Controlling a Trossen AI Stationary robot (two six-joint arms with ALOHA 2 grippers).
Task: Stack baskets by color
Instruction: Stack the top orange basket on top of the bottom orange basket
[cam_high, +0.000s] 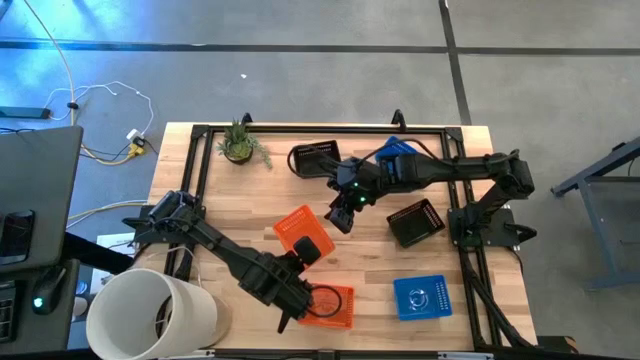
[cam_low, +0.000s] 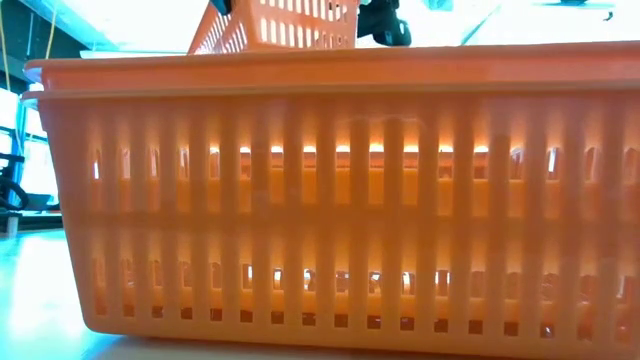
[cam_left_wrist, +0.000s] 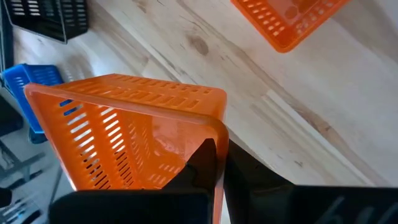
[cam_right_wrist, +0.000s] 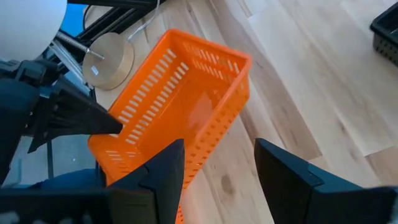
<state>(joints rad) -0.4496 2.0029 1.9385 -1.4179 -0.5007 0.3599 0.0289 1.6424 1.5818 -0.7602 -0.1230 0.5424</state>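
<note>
Orange basket (cam_high: 303, 232) sits just below my right gripper (cam_high: 340, 216), whose fingers are spread apart. My left gripper (cam_high: 303, 297) pinches the wall of the same orange basket (cam_high: 330, 306).

Glossy slotted plastic orange basket (cam_right_wrist: 180, 106) on smooth pale wooden table (cam_right_wrist: 323, 93).
</note>
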